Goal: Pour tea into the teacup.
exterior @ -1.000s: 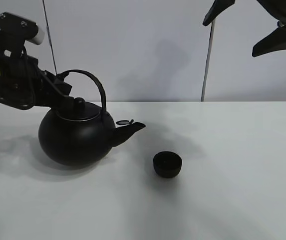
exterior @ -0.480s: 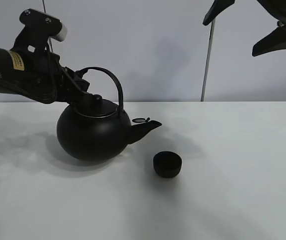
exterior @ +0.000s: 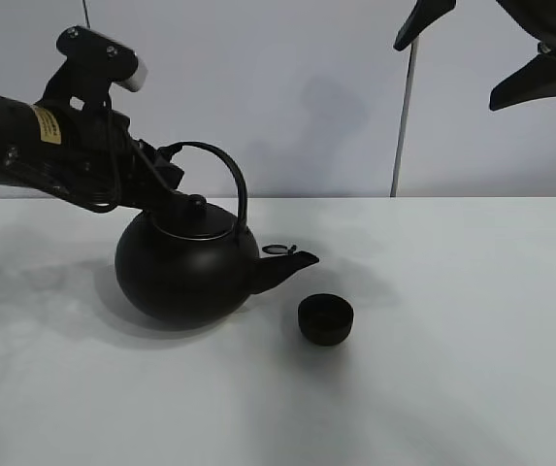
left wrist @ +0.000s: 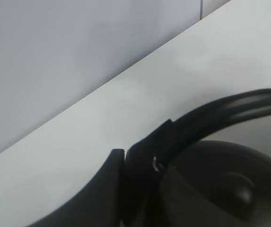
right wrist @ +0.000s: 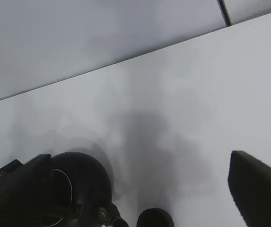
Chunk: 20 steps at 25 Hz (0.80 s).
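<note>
left gripper (exterior: 168, 161): we see it clenched on the kettle's arched handle (exterior: 227, 167), at the left foot of the arch; in the left wrist view a dark finger (left wrist: 108, 184) lies against the handle.
right gripper (exterior: 447, 76): it hangs high at the far right, above the table, with the two black fingers spread wide and nothing between them.
kettle (exterior: 185, 277): round, black and matte, it is left of the middle of the white table (exterior: 452, 388). it leans a little toward its spout side. we cannot tell if its bottom touches the table.
spout (exterior: 279, 271): it points to the right, toward the teacup, and its small cap stands open above the tip.
lid (exterior: 197, 219): it sits on the kettle, with the knob just under the gripper.
teacup (exterior: 325, 319): small, black, without handle, it stands upright on the table near the middle, just right of the spout tip and a bit nearer to us. spout and cup do not touch.
wall (exterior: 307, 87): pale grey, behind the table.
</note>
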Tool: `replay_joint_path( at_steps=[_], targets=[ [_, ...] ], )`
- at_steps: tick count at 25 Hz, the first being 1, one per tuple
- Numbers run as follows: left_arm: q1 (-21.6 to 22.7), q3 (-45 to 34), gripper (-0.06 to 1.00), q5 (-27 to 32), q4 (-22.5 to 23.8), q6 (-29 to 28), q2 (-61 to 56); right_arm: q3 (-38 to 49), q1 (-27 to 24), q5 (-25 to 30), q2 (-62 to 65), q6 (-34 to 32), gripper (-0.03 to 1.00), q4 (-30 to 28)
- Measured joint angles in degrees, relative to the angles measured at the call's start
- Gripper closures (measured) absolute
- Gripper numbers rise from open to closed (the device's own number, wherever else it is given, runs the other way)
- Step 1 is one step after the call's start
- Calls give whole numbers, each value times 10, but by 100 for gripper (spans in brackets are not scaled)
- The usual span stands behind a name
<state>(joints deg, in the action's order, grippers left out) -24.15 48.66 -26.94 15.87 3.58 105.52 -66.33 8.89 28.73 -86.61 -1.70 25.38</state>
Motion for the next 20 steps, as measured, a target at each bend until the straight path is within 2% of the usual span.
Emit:
replay_joint_path(
  at_steps=[7,20],
  targets=[
    [-11,15,83,0,0,36,4,0,0,-2,-1,0,27,0],
    [-21,17,83,5,-2,61,4,0,0,-2,-1,0,27,0]
  ],
)
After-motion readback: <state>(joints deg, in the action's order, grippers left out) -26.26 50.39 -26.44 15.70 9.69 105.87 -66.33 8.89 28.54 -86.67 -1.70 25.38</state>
